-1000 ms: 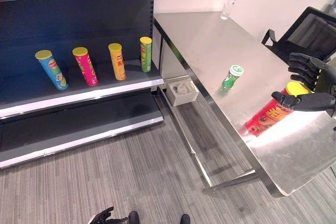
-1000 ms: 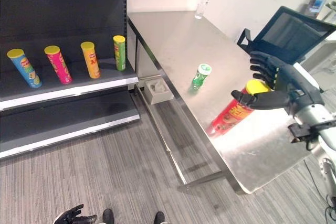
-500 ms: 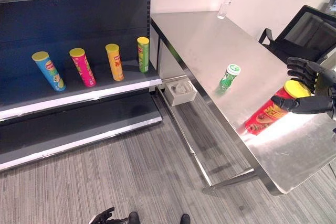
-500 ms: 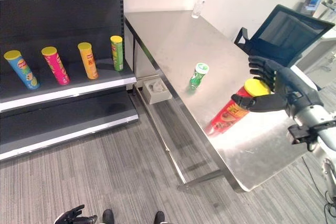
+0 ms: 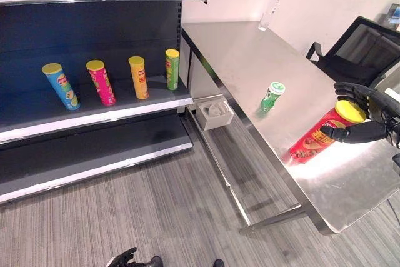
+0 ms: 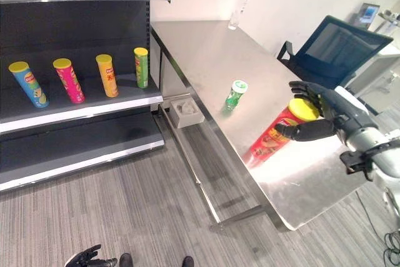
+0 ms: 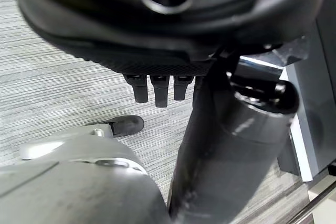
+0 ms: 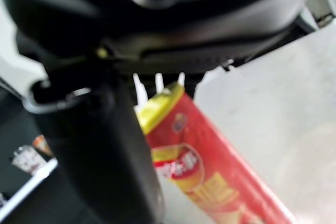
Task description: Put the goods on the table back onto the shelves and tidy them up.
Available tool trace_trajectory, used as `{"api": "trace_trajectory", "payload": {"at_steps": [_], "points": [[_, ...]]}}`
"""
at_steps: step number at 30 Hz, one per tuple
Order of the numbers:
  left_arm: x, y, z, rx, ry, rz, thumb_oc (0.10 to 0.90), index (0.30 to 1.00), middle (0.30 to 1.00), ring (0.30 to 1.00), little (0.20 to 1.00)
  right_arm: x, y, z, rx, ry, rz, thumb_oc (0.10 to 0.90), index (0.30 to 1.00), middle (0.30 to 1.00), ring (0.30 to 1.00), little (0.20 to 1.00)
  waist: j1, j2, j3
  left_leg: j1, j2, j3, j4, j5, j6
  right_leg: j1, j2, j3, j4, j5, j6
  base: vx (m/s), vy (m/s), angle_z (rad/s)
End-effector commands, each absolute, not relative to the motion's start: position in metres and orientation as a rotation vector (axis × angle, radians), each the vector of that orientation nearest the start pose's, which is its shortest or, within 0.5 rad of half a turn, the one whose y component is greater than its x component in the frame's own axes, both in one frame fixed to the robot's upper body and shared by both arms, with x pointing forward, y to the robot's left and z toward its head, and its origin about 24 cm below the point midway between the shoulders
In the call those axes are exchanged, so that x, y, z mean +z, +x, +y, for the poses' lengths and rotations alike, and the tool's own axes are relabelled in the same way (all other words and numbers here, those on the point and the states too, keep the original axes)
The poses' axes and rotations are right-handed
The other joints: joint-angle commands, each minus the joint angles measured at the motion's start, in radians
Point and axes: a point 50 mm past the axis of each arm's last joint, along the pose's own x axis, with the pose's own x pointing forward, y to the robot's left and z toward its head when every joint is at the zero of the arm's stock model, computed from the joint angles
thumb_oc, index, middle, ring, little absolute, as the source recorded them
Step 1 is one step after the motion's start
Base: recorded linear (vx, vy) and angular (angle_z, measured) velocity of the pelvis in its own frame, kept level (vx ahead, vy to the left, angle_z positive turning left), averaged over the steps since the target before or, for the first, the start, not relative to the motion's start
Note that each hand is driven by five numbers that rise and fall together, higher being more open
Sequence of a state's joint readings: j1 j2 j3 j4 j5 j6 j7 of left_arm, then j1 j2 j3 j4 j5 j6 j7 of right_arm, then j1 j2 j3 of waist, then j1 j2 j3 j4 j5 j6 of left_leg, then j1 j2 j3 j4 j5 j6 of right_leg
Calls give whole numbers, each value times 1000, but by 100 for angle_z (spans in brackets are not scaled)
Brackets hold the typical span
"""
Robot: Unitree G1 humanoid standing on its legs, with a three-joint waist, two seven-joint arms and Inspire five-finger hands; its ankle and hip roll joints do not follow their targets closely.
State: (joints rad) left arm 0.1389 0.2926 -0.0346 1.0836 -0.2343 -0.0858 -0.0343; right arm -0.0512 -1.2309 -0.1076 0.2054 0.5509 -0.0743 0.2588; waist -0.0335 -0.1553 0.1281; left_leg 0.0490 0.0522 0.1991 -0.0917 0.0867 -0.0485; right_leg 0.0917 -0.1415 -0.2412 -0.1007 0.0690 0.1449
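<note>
My right hand: spread wide around the red can, thumb in front, fingers behind, not yet clamped.
Red can: upright, on the table, long axis crossing my palm.
My left hand: low, relaxed, far off.
Count: one small green can, one bottle; four cans on the shelf.

the red can with its yellow lid stands upright on the steel table near my side. the small green can stands further along. four cans stand on the shelf: blue, pink, orange, green.
</note>
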Motion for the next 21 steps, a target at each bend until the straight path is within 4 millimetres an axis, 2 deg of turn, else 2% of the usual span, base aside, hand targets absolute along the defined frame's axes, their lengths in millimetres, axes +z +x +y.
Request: {"api": "trace_trajectory", "payload": {"at_steps": [1, 5, 7, 9, 10, 14, 21], "points": [[-149, 81, 261, 214, 87, 1069, 800, 900, 900, 900, 900, 220, 259, -359, 64, -773, -8, 800, 900, 900, 900, 900, 60, -9, 7, 50, 43, -31, 4, -114, -52, -48, -40, -26, 13, 2, 63, 0, 0, 0], [-149, 80, 260, 210, 87, 1074, 800, 900, 900, 900, 900, 215, 264, -358, 77, -768, 17, 800, 900, 900, 900, 900, 68, -12, 10, 47, 44, -36, 4, -113, -53, -48, -40, -31, 13, 1, 62, 0, 0, 0], [-149, 80, 261, 210, 88, 1075, 800, 900, 900, 900, 900, 213, 265, -360, 75, -768, 36, 734, 801, 801, 801, 801, 70, -14, 10, 46, 45, -36, 4, -112, -54, -48, -40, -33, 13, 2, 62, 0, 0, 0], [-149, 80, 262, 208, 90, 1077, 800, 900, 900, 900, 900, 208, 266, -364, 71, -765, 80, 444, 366, 366, 366, 366, 73, -17, 11, 45, 45, -36, 4, -112, -55, -48, -40, -35, 13, 2, 62, 0, 0, 0], [-149, 81, 262, 208, 91, 1077, 800, 900, 900, 900, 900, 206, 266, -365, 74, -763, 94, 400, 300, 300, 300, 300, 73, -17, 11, 44, 45, -37, 4, -112, -55, -48, -41, -36, 13, 2, 62, 0, 0, 0], [-148, 83, 262, 205, 87, 1074, 800, 900, 900, 900, 900, 199, 266, -365, 107, -759, 160, 400, 300, 300, 300, 300, 74, -21, 12, 42, 46, -40, 4, -110, -57, -47, -40, -39, 13, 0, 61, -6, -6, 6], [-149, 79, 262, 216, 74, 1084, 800, 900, 900, 900, 900, 202, 268, -365, 106, -754, 156, 400, 300, 300, 300, 300, 74, -21, 15, 40, 46, -45, 4, -109, -57, -44, -41, -43, 13, 1, 62, -6, -4, 2]]}}
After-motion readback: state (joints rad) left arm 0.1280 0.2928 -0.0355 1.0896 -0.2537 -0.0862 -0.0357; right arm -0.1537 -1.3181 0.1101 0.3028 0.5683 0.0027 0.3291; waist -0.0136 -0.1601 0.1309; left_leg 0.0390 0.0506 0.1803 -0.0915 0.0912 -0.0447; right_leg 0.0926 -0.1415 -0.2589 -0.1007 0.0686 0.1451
